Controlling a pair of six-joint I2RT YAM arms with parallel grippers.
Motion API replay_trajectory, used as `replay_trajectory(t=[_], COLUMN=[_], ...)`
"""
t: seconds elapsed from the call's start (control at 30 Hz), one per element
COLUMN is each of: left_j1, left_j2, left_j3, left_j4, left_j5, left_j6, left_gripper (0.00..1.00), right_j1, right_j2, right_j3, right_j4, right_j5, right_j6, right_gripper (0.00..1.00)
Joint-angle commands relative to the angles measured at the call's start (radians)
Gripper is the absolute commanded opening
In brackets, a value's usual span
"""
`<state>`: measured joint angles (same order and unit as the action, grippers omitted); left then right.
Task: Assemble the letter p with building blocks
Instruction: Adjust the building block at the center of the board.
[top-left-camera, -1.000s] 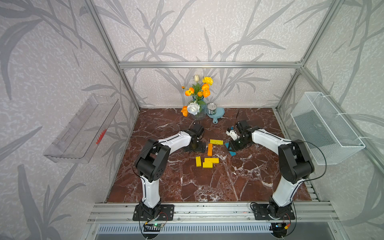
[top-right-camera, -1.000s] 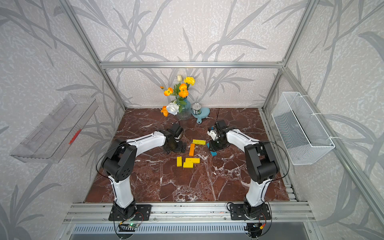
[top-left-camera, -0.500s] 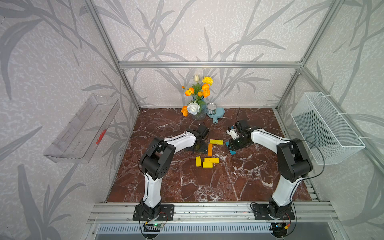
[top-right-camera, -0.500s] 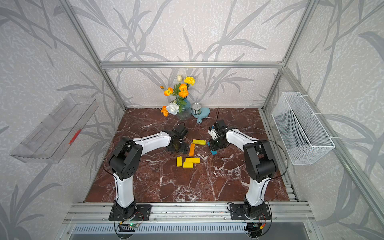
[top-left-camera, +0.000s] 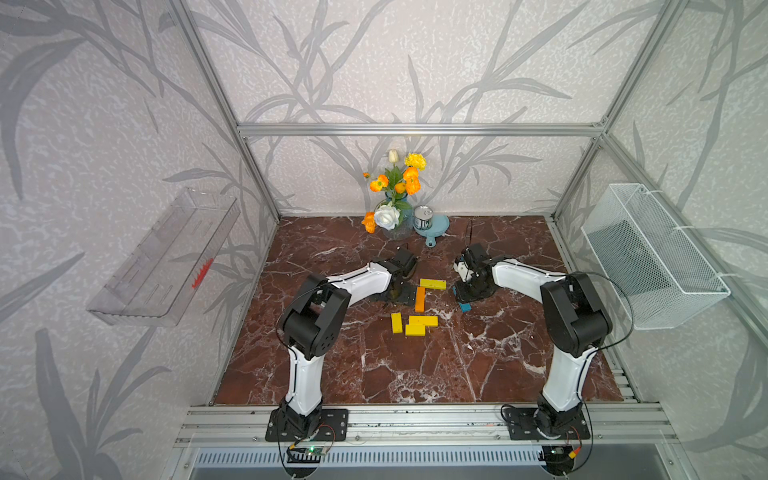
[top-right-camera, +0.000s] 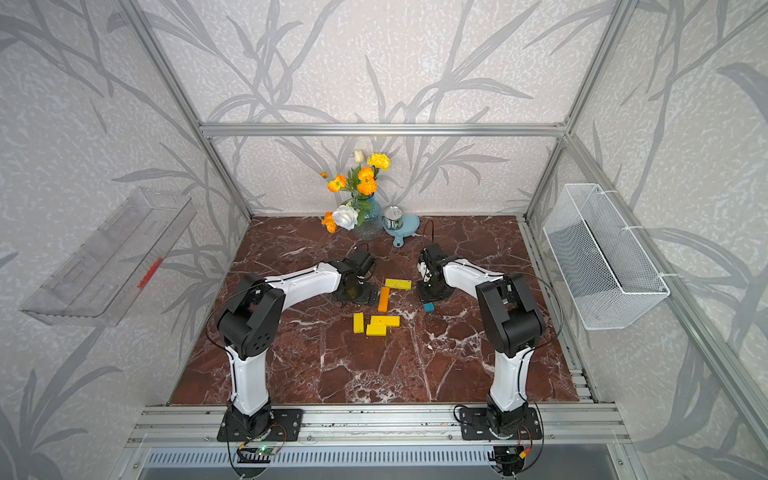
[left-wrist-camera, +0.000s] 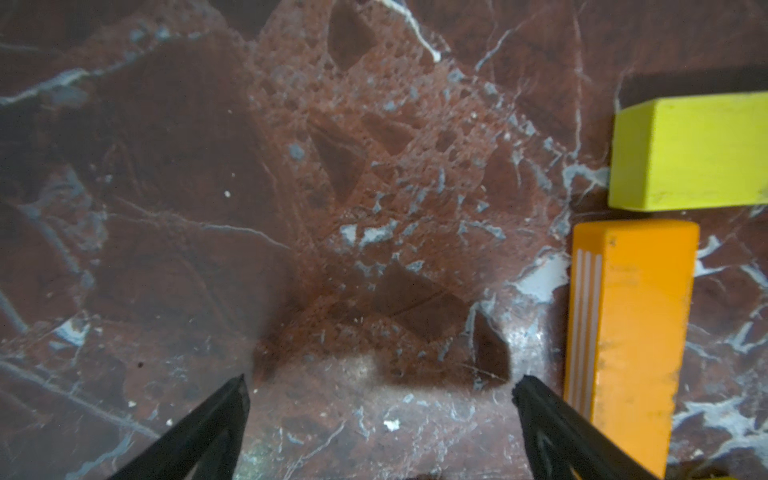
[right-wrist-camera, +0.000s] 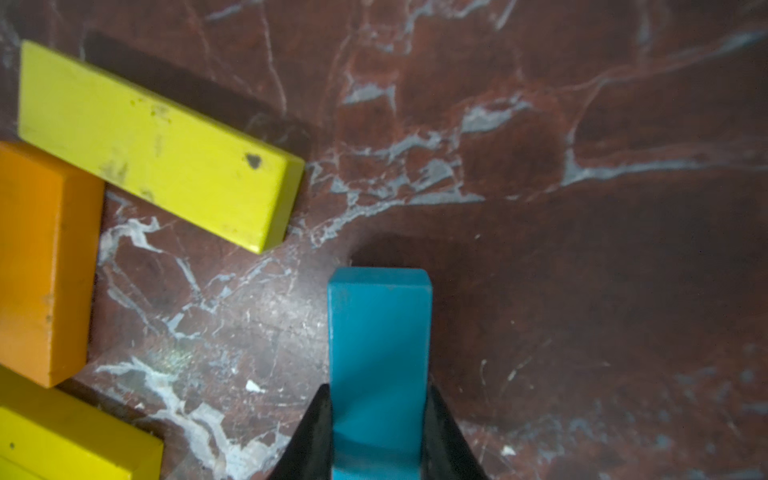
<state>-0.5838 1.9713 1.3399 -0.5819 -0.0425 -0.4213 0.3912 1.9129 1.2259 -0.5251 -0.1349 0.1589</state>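
Note:
An orange block (top-left-camera: 420, 299) lies mid-table with a yellow block (top-left-camera: 432, 284) at its far end, forming a corner; the two blocks also show in the left wrist view, the orange (left-wrist-camera: 627, 332) and the yellow (left-wrist-camera: 698, 153). Three more yellow blocks (top-left-camera: 414, 330) cluster just in front. My left gripper (left-wrist-camera: 380, 382) is open over bare marble, one fingertip close beside the orange block. My right gripper (right-wrist-camera: 378, 395) is shut on the teal-blue block (right-wrist-camera: 380, 353), low over the marble to the right of the yellow block (right-wrist-camera: 158, 145). In a top view only the teal block's end (top-right-camera: 428, 307) shows.
A vase of flowers (top-left-camera: 395, 208) and a tin can on a blue dish (top-left-camera: 423, 218) stand at the back of the marble table (top-left-camera: 374, 374). A white wire basket (top-left-camera: 648, 257) hangs on the right wall, a clear tray (top-left-camera: 166, 257) on the left wall.
My left gripper has shifted a little right, toward the orange block, and its elbow has swung in. The right arm has swung a little inward, turning the teal block slightly.

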Motion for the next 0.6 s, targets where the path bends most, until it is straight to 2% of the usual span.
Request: replay_trajectory(t=[0.0,0.57], left_j1=[-0.003,-0.002], left_j2=[-0.031,-0.09], left_j3=[-0.016,-0.077], left_j4=[0.016,0.052], left_j5=[0.006,0.011], left_j6=[-0.007,0.009], left_gripper=[1.0,1.0], right_j1=[0.011,0.074], right_j2=[0.031,0.103], right_j3=[0.014,0.075], right_j4=[0.003,-0.01], right_j5=[0.041,0.084], right_j6=[0.059,0.167], right_gripper=[0.0,0.0])
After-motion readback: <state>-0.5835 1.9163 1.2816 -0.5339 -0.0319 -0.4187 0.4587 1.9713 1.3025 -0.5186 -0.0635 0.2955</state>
